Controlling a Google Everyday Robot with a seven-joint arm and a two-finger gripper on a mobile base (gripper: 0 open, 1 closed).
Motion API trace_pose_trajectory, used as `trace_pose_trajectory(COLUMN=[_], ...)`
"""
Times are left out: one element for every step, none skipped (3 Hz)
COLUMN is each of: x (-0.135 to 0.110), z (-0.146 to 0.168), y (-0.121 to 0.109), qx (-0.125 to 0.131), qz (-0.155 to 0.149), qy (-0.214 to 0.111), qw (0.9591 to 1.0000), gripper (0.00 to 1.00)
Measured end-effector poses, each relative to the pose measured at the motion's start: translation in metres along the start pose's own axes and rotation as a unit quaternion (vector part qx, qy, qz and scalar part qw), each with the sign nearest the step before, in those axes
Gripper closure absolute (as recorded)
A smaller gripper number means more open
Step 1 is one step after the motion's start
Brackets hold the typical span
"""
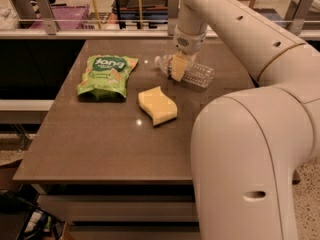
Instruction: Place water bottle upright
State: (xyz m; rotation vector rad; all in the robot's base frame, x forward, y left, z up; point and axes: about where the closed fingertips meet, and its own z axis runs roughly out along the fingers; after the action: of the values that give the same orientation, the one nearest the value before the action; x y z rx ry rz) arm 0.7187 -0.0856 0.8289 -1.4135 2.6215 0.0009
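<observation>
The water bottle (196,74) is a small clear ribbed plastic bottle. It lies on its side on the brown table (100,144), near the far right, with its cap end pointing left. My gripper (178,67) reaches down from the white arm and sits around the bottle's middle, with a yellowish finger pad in front of it. The bottle's label band is hidden behind the gripper.
A yellow sponge (157,105) lies in the middle of the table, in front of the bottle. A green snack bag (106,75) lies to the left. My large white arm (250,134) fills the right side. A railing (90,31) runs behind the table.
</observation>
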Motion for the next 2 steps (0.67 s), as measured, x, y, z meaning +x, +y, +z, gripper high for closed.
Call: trace_pose_trajectory(x=[0.001, 0.009], z=[-0.006, -0.02], y=[0.0, 0.0], qx=[-0.004, -0.002], qz=[-0.002, 0.001], qy=[-0.022, -0.049], qw=[0.9998, 0.9988], gripper=[1.0, 1.0])
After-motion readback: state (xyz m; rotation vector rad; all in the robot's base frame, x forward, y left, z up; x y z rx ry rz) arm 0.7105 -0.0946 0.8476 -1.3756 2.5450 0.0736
